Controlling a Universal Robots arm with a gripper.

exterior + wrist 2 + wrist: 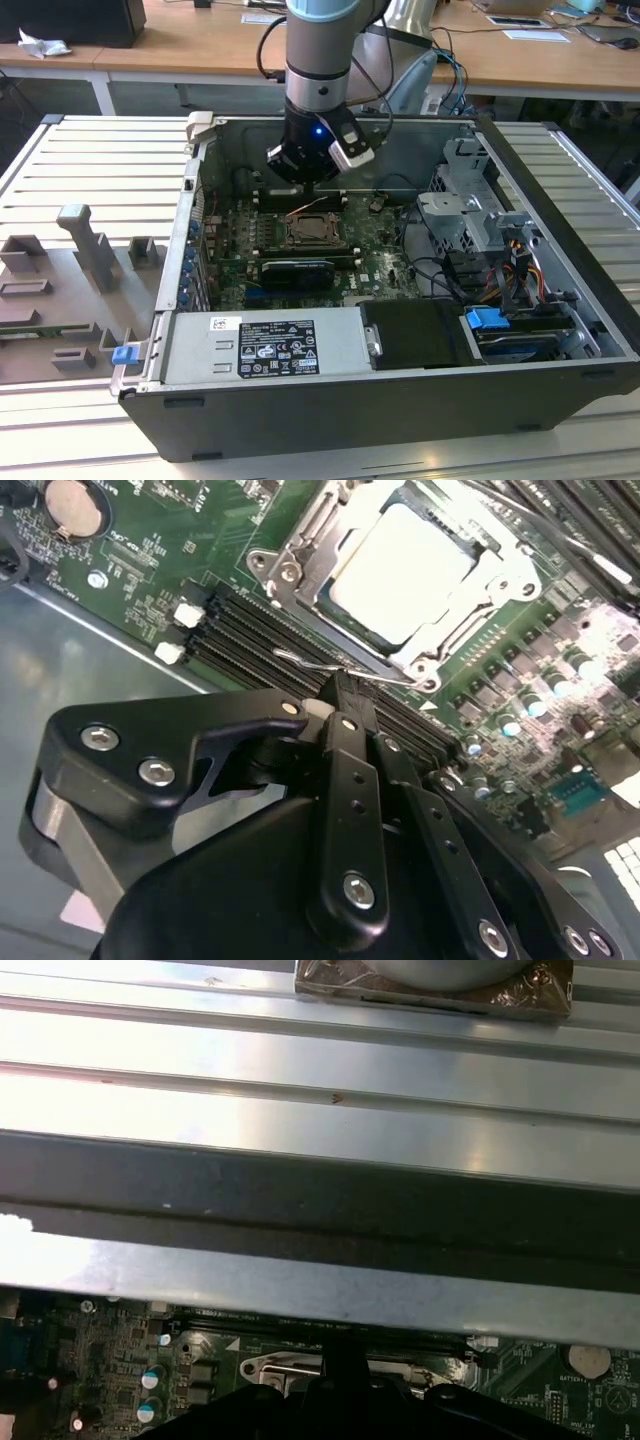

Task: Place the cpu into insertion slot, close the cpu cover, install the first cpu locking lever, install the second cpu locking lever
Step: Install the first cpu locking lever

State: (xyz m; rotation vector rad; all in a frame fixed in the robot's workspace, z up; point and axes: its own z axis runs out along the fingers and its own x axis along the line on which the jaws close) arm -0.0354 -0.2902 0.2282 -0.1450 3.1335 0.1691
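Right now I see the cpu (400, 575) seated in the insertion slot (487, 552), the cpu cover (300, 565) down around it. My gripper (345, 695) sits narrow, fingertips closed at a thin wire lever (330, 667) beside the slot.

Chip (400, 570) pale silver-beige; cover (300, 565) silver-grey; circuit board (140, 570) green; gripper (345, 705) black; case (400, 405) dark grey.

Exterior view looks down from afar; both wrist views closely share the motherboard (150, 570).
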